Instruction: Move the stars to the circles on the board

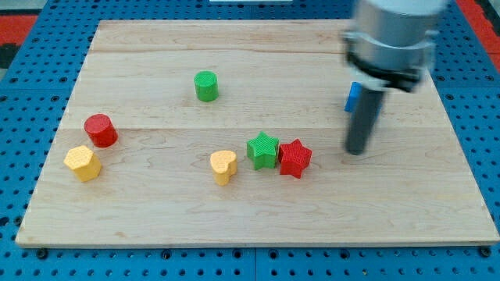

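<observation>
A green star and a red star sit touching side by side near the middle of the wooden board. A green circle stands toward the view's top, left of centre. A red circle stands at the view's left. My tip rests on the board to the right of the red star, with a clear gap between them. A blue block is partly hidden behind the rod; its shape cannot be made out.
A yellow heart lies just left of the green star. A yellow hexagon-like block sits below the red circle near the board's left edge. The arm's grey body hangs over the upper right. Blue pegboard surrounds the board.
</observation>
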You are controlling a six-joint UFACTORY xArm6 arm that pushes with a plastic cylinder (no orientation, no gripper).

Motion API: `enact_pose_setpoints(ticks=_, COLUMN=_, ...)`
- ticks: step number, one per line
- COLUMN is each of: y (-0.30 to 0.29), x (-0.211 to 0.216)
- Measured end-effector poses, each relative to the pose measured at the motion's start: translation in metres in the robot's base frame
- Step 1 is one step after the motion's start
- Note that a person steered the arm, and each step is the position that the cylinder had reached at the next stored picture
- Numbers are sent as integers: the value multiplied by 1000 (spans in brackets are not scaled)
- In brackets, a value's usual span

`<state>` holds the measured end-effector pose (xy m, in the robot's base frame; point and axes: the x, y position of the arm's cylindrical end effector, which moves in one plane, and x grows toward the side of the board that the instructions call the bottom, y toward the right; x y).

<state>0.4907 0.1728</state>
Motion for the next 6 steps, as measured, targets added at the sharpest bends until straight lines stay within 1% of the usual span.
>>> enact_pose_setpoints(ticks=1, y=-23, x=77)
enact_pose_setpoints(ticks=2, y=-127, x=82)
enact_pose_setpoints(ticks=3, y=-145, x=9)
enact_pose_setpoints(ticks=4, y=-152, x=-32)
enact_pose_setpoints(ticks=5, y=-173, x=-49)
enact_pose_setpoints(ticks=6, y=-187, x=-87)
